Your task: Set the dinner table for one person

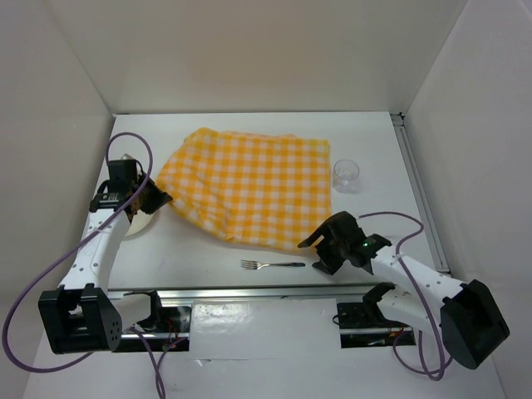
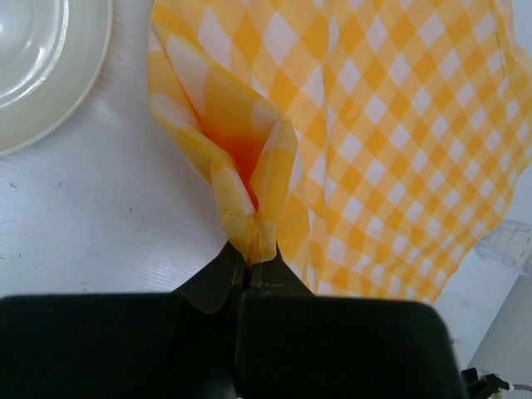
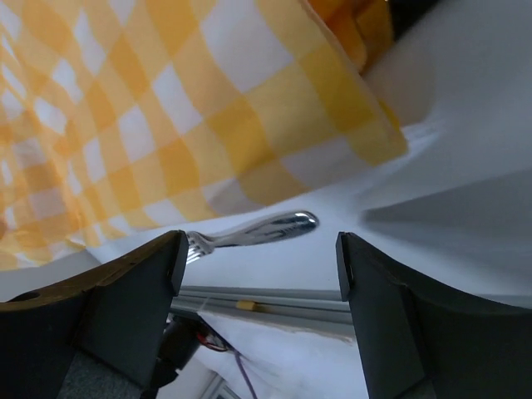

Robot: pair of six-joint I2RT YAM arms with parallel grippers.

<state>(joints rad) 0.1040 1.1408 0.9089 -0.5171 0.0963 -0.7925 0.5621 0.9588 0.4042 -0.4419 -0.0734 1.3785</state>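
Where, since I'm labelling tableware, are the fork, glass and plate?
fork (image 1: 273,265), top external view, middle of its handle.
glass (image 1: 347,176), top external view, clear side wall.
plate (image 2: 79,79), left wrist view, its rim.

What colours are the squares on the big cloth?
Yellow and white checks all over the cloth. The top external view shows it best.

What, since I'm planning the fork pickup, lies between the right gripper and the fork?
Nothing visible. The right gripper is open, and the fork lies on bare dinner table just ahead. The checked cloth ends beyond it, not covering it.
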